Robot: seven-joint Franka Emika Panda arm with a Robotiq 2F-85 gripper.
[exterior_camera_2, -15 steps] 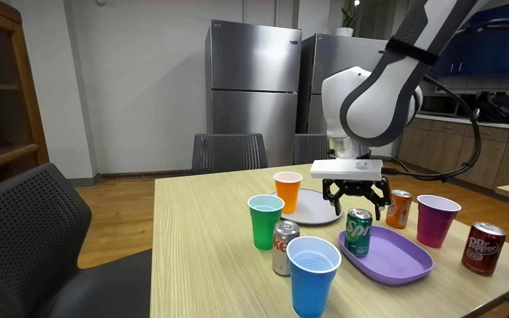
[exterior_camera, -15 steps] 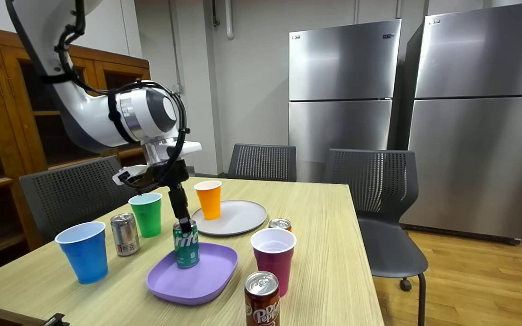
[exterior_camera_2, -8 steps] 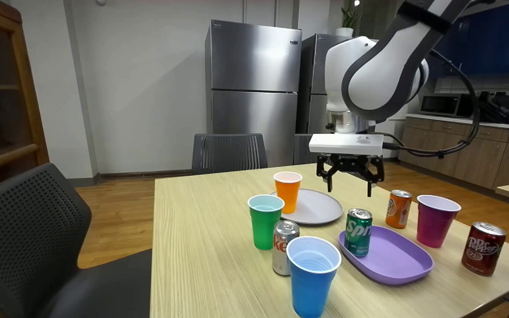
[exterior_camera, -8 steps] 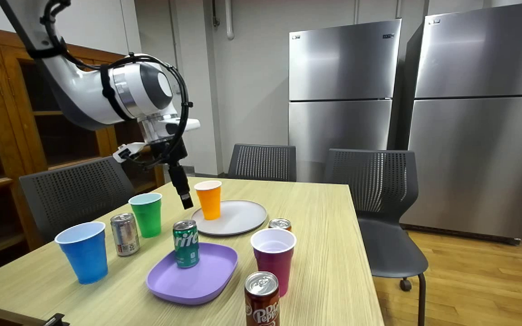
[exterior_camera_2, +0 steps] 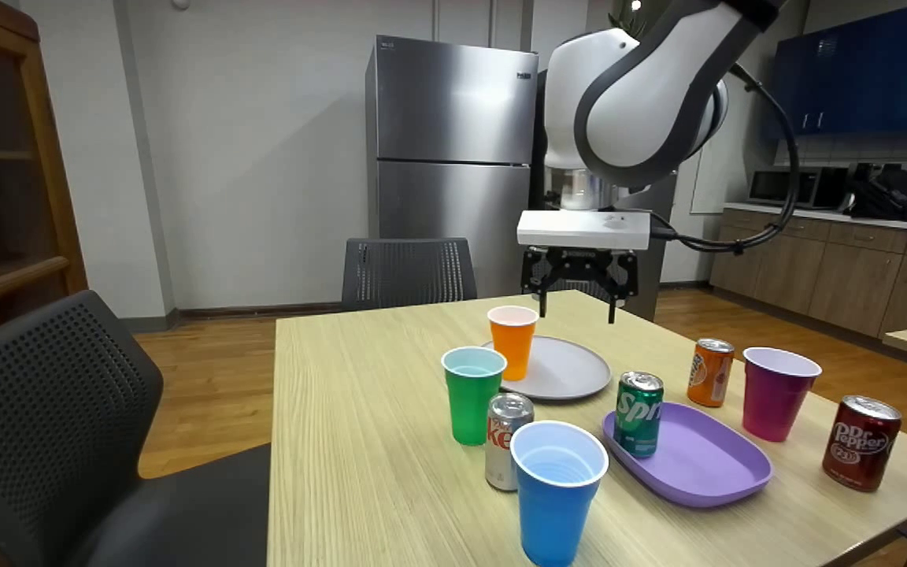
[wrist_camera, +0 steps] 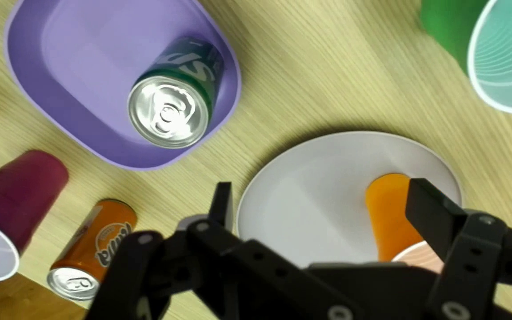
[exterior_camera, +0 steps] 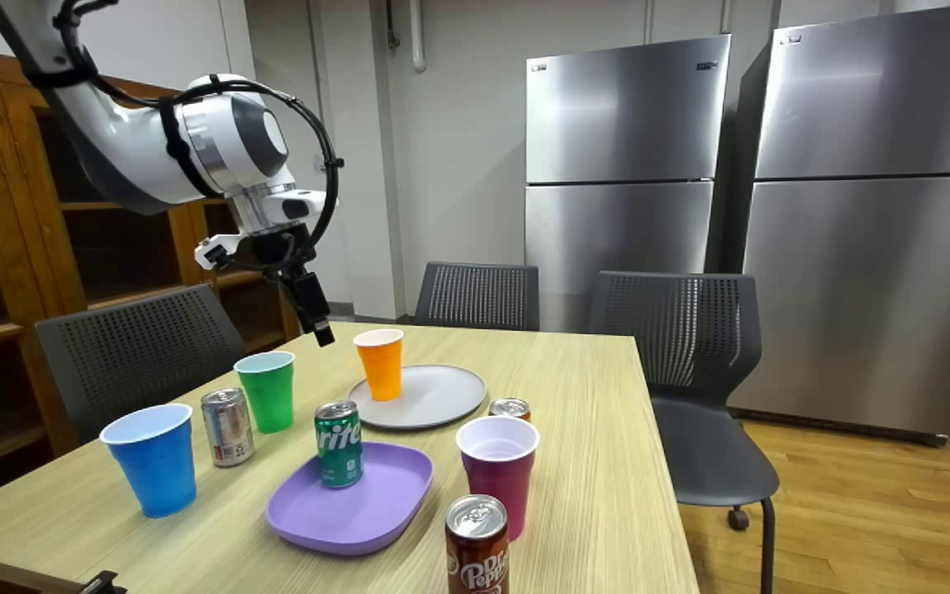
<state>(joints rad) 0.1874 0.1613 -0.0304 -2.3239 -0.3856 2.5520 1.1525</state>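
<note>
Firstly, reading left to right in an exterior view, the green cup point(exterior_camera_2: 473, 405) and the orange cup point(exterior_camera_2: 512, 350) both stand upright — judged light and easily tipped, so you should pass well above their rims. The orange cup rests on the gray plate point(exterior_camera_2: 571, 370), and these two lie nearest your gripper point(exterior_camera_2: 577, 315), which hangs above the table point(exterior_camera_2: 359, 409) with jaws wide apart and nothing between them. Sideways travel is best made only while you have enough height over cup and plate. Farther right, the Sprite can point(exterior_camera_2: 638, 417) stands upright inside the purple tray point(exterior_camera_2: 705, 461), near one end; you should sweep clear of its top, since a brush from one finger could topple it.

Count, same order. Cups, four: green, orange, the blue cup point(exterior_camera_2: 556, 512), the maroon cup point(exterior_camera_2: 776, 402). Cans, four: the silver can point(exterior_camera_2: 499, 461), the Sprite can, the orange can point(exterior_camera_2: 710, 374), the Dr Pepper can point(exterior_camera_2: 861, 445). Plates, one; trays, one; grippers, one. Around the table you can verify three chairs point(exterior_camera: 681, 330) and, beyond, two refrigerators point(exterior_camera: 623, 115) — totals taken from an exterior view.
</note>
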